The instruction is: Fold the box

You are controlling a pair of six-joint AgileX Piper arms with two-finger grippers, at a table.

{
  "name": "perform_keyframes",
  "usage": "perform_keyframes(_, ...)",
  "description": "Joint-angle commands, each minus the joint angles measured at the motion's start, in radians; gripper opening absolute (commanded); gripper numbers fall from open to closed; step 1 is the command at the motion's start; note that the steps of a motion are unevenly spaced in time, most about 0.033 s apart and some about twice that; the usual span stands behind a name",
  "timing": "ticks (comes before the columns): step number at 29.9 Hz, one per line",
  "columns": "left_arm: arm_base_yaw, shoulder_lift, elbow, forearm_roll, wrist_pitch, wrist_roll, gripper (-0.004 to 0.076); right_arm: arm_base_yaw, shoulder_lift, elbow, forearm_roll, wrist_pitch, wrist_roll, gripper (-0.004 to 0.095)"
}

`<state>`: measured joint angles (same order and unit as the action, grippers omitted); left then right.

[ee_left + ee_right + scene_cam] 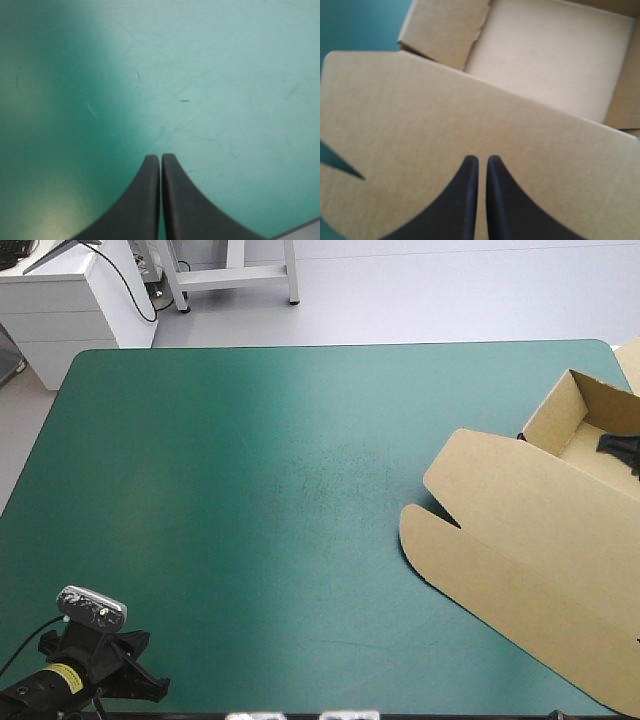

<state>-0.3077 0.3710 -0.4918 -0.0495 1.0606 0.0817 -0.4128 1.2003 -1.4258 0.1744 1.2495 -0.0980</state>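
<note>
Board like this I judge to be light, stiff across its panels, willing to bend only at its creases, and likely to slide on the teal-green cover if pushed rather than pinched.

In the high view the box [545, 530] lies at the right side of the worktop [250, 490] and runs out past the picture's right edge. The tray [590, 430], walls raised, is at the far right. The lid [500, 560] lies flat and reaches toward the near left. I would take hold at a free edge of the lid, toward its left end, where the fingers can close over a thin sheet. On the middle of the panel they would find nothing to pinch. The left gripper [140, 677] sits at the near left corner, well apart from the box. I cannot pick out the right gripper with certainty in this view.

In the left wrist view the left gripper [160, 157] has its black fingers drawn together to a hairline, with nothing between them. Only bare cover lies ahead, and no part of the box shows.

In the right wrist view the right gripper [482, 159] is drawn together the same way, and I see no board in the slit. The brown lid [410, 115] spreads under and around it. The tray [550, 60] is ahead, beyond the fold. The tips do not touch the lid. For any grasp, I reckon this gripper would first have to open.
</note>
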Motion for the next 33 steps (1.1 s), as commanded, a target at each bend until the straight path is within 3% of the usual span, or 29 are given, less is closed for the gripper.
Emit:
perform_keyframes(1, -0.003, 0.010, -0.024, -0.010, -0.049, -0.001, -0.0008, 0.119, -0.132, 0.049, -0.019, -0.010, -0.025, -0.0021)
perform_keyframes(8, -0.003, 0.010, -0.024, -0.010, -0.049, -0.001, -0.0008, 0.267, -0.343, 0.220, -0.064, -0.007, -0.025, -0.0021)
perform_keyframes(20, -0.003, 0.010, -0.024, -0.010, -0.041, -0.001, -0.0008, 0.269, -0.657, 0.550, -0.053, -0.101, -0.076, -0.0021)
perform_keyframes(33, -0.003, 0.010, -0.024, -0.010, -0.041, 0.007, -0.0008, 0.269, -0.840, 0.808, 0.111, -0.173, -0.212, -0.0021)
